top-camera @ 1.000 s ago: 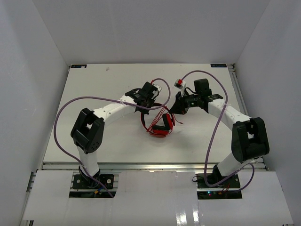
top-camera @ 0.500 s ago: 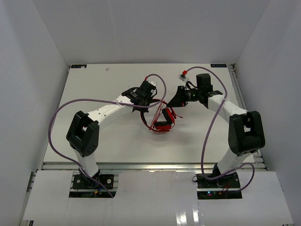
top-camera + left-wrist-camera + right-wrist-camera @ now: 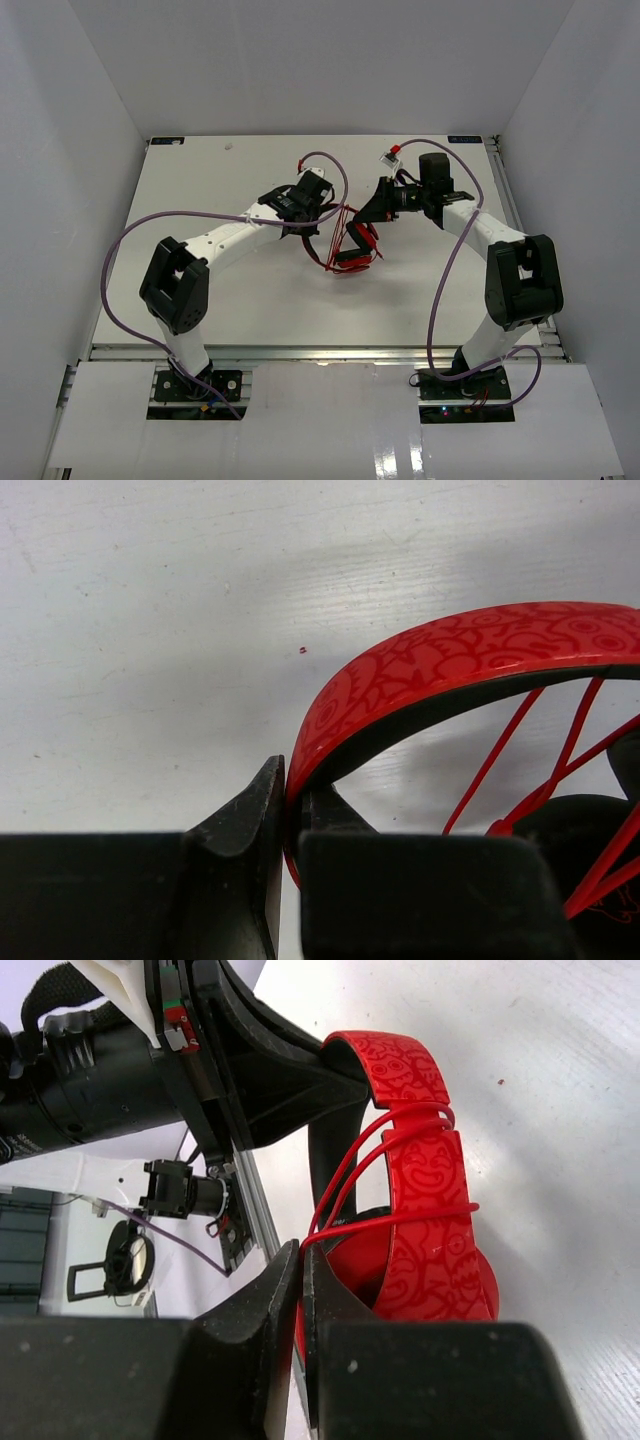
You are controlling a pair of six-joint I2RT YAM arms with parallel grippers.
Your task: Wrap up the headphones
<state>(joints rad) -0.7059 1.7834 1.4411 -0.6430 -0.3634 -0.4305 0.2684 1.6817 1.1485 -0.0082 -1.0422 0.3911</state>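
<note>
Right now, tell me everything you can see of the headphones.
The headphones are glossy red, printed with cartoon faces, with a black-lined headband and dark ear pads. They are held tilted between the two grippers, over the middle of the white table. The left gripper is shut on the middle of the headband. Their thin red cable loops several times around the band, and the right gripper pinches a strand of it.

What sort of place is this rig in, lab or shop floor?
Most likely a lab test cell: a white tabletop boxed in by plain white panel walls, two white-and-black robot arms bolted at its near edge, and red patterned over-ear headphones as the work item.
</note>
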